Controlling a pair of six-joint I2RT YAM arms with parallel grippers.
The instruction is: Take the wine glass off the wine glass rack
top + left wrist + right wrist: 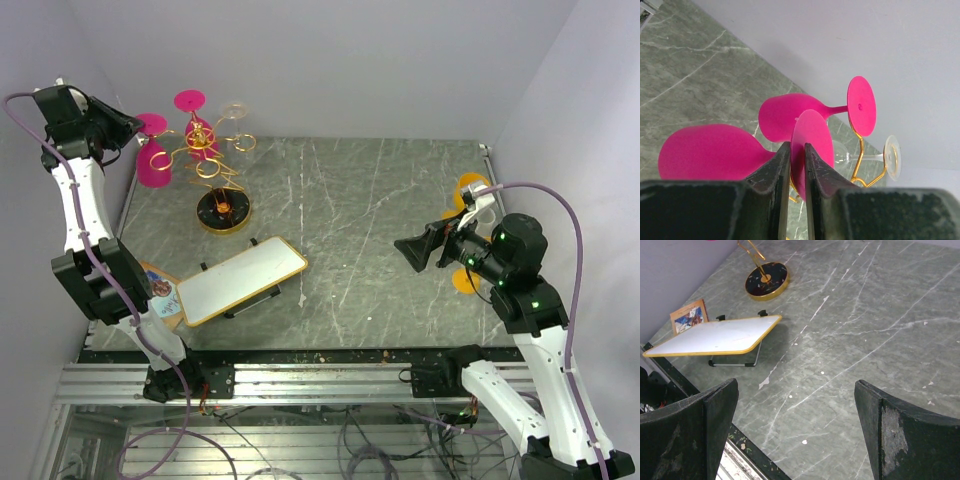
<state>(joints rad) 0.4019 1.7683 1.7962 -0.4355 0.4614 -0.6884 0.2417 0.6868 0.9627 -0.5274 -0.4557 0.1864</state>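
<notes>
Wine glass rack (210, 160) in far-left corner of table (400, 230), carrying 3 glasses: 2 pink, 1 clear (892, 157). Left gripper (796, 146) pinched narrow on foot of one pink wine glass (710, 152), glass hanging on rack. Right gripper (795, 385) spread wide, empty.

Bright, even, diffuse light falls from overhead, so the grey bench (400, 230) carries only soft, short shadows: one under the white folding tray (243, 280) near its near-left corner and a faint one around the base of the wine glass rack (222, 212) toward the far-left corner. The overhead view is sharp and free of glare. In the wrist views the left end effector (797, 146) and right end effector (796, 385) loom dark and underexposed along the bottom edge, and the pink wine glass (710, 152) close to the left lens looks slightly soft.
</notes>
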